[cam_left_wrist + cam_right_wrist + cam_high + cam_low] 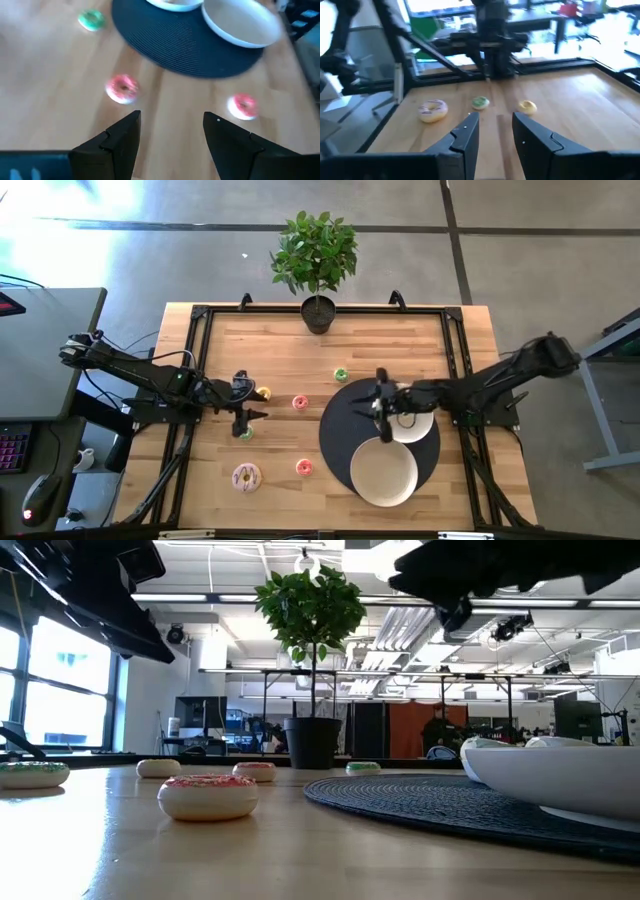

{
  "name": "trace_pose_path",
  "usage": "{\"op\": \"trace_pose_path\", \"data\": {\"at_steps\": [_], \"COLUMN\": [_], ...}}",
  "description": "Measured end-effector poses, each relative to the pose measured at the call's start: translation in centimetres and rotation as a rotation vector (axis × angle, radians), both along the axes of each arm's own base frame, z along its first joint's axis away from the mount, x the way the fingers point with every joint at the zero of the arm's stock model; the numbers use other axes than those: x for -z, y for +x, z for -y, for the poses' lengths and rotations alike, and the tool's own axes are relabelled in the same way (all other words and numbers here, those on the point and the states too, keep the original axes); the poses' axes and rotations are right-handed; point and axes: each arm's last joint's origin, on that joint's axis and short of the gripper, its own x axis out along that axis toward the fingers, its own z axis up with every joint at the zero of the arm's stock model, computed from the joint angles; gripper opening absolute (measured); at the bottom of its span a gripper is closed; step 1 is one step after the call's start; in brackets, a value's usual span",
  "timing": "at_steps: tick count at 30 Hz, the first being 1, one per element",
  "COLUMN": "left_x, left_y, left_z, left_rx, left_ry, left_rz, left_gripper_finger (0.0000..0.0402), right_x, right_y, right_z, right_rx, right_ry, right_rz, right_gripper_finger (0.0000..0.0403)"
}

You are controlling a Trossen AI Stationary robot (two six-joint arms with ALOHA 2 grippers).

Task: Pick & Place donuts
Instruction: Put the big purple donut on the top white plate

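The left gripper is being held over the table's left half with its fingers spread apart and nothing between them. A green donut is lying just beside it and a yellow donut just on its other side.

The right gripper is being held over the dark mat, at the edge of the far plate, its fingers parted narrowly and holding nothing.

Two pink donuts are resting on bare wood between the left gripper and the mat. A second green donut is lying just off the mat's far edge. A large pale donut is sitting near the table's front. A near plate is sitting on the mat, empty. A potted plant is standing at the far edge.
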Motion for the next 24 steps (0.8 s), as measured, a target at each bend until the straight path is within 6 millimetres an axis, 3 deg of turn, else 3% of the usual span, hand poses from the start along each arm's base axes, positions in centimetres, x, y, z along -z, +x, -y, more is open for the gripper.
{"op": "trace_pose_path", "data": {"at_steps": [4, 8, 16, 20, 24], "left_x": [0.5, 1.2, 2.6, 3.8, 4.8], "left_y": [0.0, 0.0, 0.3, 0.3, 0.6], "left_z": [0.7, 2.0, 5.7, 6.8, 7.6], "left_rx": [0.112, 0.286, 0.503, 0.514, 0.501], "left_ry": [-0.194, -0.263, -0.091, 0.012, -0.021], "left_rz": [-0.084, -0.166, -0.167, -0.205, -0.26], "left_gripper_finger": [0.0213, 0.0213, 0.0213, 0.0213, 0.0213], "right_x": [2.1, 4.1, 4.6, 4.5, 4.5], "right_y": [1.6, 2.4, 2.5, 2.6, 2.5], "right_z": [-0.5, -0.6, -0.7, -0.7, -0.7], "right_rx": [-0.026, -0.023, -0.02, -0.021, -0.022], "right_ry": [-0.004, -0.02, -0.021, -0.021, -0.021], "right_rz": [0.006, -0.053, -0.07, -0.055, -0.058], "right_gripper_finger": [0.0114, 0.0114, 0.0114, 0.0114, 0.0114]}}
